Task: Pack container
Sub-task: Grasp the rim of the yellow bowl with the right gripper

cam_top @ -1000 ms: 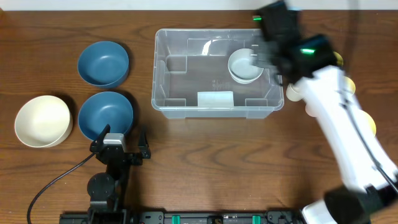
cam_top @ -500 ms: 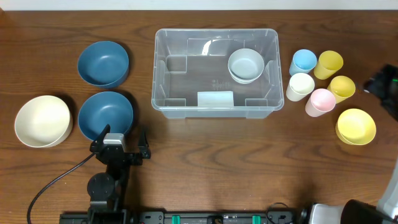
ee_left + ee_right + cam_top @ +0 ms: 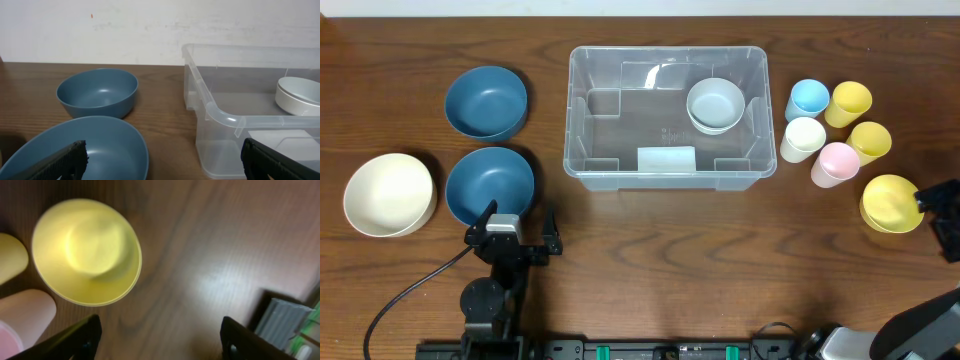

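Lying well left of the container (image 3: 620, 135), the cream bowl (image 3: 388, 194) shows only overhead

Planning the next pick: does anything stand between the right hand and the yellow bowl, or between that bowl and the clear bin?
Nothing visible separates the right hand from the yellow bowl. Between it and the clear plastic container stand the pink cup and cream cup.

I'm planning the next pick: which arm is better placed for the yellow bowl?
Right. The right gripper, open, hovers beside the yellow bowl, which shows in its wrist view. The left gripper sits across the table by a blue bowl.
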You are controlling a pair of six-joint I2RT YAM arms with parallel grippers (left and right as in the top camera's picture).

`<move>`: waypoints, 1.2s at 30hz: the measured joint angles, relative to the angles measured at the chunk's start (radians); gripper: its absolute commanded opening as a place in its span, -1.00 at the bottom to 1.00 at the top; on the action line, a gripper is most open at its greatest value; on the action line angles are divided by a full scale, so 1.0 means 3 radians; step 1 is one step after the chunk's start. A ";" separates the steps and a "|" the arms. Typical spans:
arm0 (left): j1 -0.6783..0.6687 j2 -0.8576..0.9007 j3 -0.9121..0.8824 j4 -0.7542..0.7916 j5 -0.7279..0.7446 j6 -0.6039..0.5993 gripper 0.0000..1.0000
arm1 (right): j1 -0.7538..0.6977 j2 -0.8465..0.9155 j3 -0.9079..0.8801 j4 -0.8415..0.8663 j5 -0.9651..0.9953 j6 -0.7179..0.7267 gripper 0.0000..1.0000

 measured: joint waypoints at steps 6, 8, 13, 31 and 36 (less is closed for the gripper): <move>0.0000 -0.0001 0.0000 0.0000 -0.0001 0.0000 0.96 | -0.0001 0.0001 -0.0624 0.0703 -0.0175 -0.0037 0.49; 0.0000 -0.0001 0.0000 0.0000 -0.0001 0.0000 0.96 | -0.0001 0.0000 -0.0802 0.0950 -0.0200 -0.0038 0.46; 0.0000 -0.0001 0.0000 0.0001 -0.0001 0.0000 0.96 | -0.0001 0.0001 -0.1152 0.1396 -0.0229 -0.0051 0.15; 0.0000 -0.0001 0.0000 0.0000 -0.0001 0.0000 0.96 | -0.0005 0.0060 -0.1406 0.1887 -0.0259 -0.0181 -0.97; 0.0000 -0.0001 0.0000 0.0000 -0.0001 0.0000 0.96 | -0.0005 0.0052 -0.1396 0.1781 -0.0303 -0.0178 -0.98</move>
